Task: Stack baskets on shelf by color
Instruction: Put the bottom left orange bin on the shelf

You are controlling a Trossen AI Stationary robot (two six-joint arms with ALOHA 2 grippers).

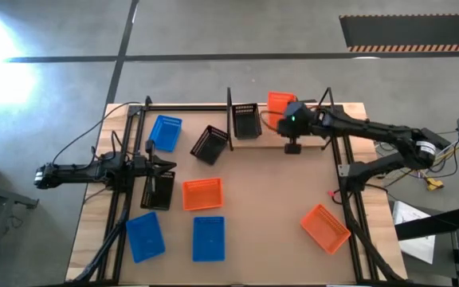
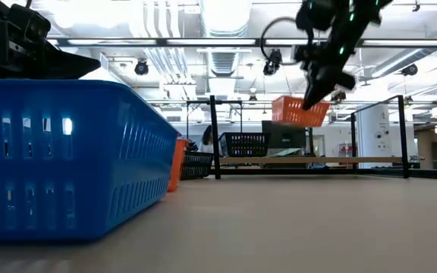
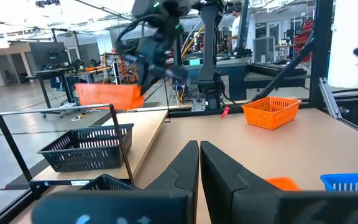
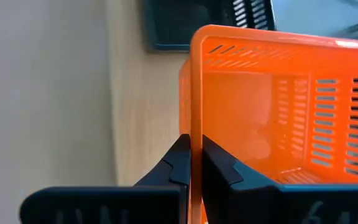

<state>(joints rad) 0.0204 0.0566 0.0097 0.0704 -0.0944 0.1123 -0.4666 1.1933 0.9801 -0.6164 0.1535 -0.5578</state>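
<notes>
Right pincer (image 4: 196, 163): clamped on the rim of an orange basket (image 4: 278, 118), held in the air above the shelf (image 1: 273, 134). Just beyond: black basket (image 1: 246, 119) on the shelf. Advice: lower level, beside the black one. Left pincer (image 3: 199, 163): pressed together, idle, well apart.

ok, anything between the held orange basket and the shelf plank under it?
Nothing: in the low view the orange basket in the right gripper hangs over bare shelf, beside the black basket.
</notes>
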